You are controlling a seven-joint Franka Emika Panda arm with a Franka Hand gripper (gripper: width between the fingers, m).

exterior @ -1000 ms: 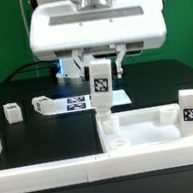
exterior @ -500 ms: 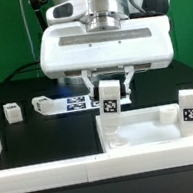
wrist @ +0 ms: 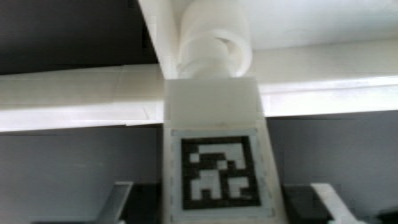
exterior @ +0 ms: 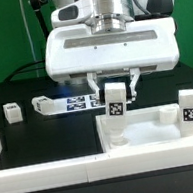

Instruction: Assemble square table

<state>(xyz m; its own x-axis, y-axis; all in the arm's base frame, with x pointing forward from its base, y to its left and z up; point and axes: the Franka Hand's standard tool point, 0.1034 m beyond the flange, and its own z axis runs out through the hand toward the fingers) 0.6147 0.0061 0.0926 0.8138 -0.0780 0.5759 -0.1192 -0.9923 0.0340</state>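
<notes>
End effector (exterior: 115, 89) around leg (exterior: 116, 110)

The marker board (exterior: 73, 103) lies flat on the black table (exterior: 45, 135).

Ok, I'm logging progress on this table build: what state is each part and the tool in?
tool: shut on the held leg.
held leg: upright, lower end at the tabletop corner.
tabletop: lying flat, rim up.
standing leg: upright on the tabletop, ungripped.
first loose leg: lying on the black table, free.
second loose leg: lying beside it, free.
</notes>
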